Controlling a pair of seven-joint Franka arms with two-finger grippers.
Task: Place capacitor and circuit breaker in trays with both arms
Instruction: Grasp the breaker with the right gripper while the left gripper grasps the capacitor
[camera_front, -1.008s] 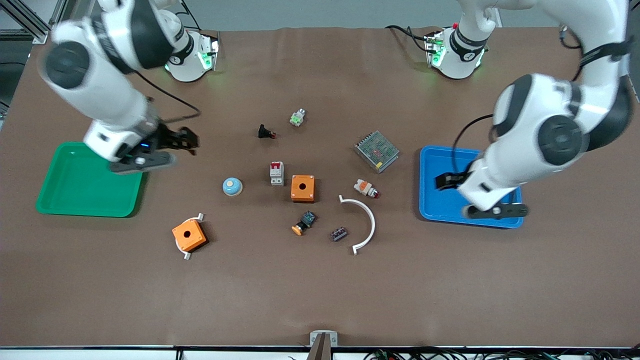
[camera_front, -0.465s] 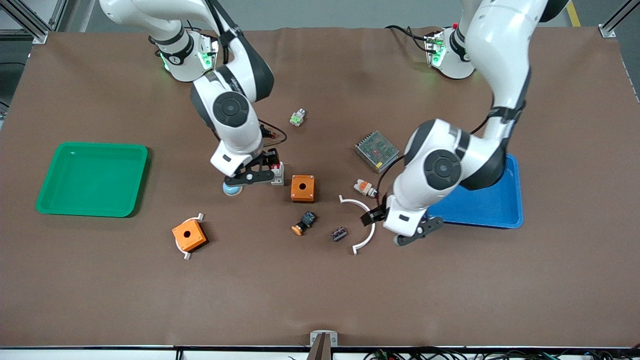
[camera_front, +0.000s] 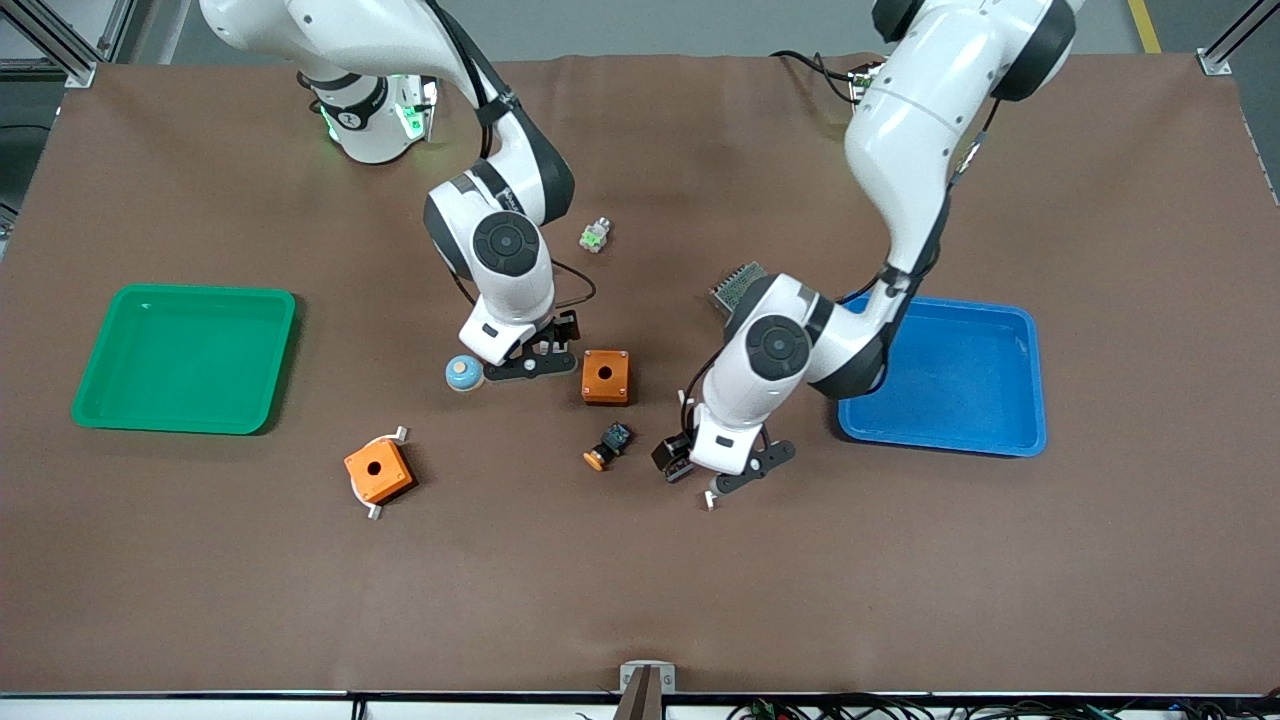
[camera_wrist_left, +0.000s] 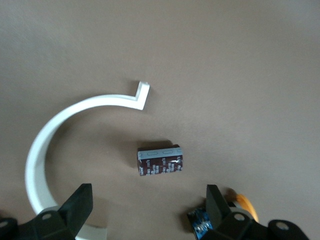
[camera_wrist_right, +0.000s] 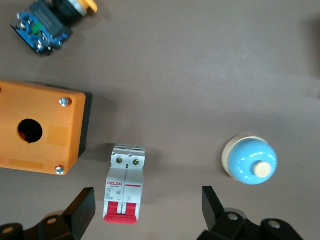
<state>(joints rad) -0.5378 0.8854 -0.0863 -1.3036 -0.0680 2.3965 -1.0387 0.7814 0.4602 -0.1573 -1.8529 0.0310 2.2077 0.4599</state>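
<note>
L gripper (camera_wrist_left: 145, 210) spread wide over capacitor (camera_wrist_left: 160, 161), lying flat inside white arc bracket (camera_wrist_left: 45, 145), jaws straddling it for pick. R gripper (camera_wrist_right: 145, 212) likewise spread over circuit breaker (camera_wrist_right: 124, 182), beside orange box (camera_wrist_right: 42, 127). Neither touching, prob.

The circuit breaker (camera_wrist_right: 123, 184) carries the brand "DELIXI" in red. The capacitor (camera_wrist_left: 160, 161) bears silver markings too small to read.
</note>
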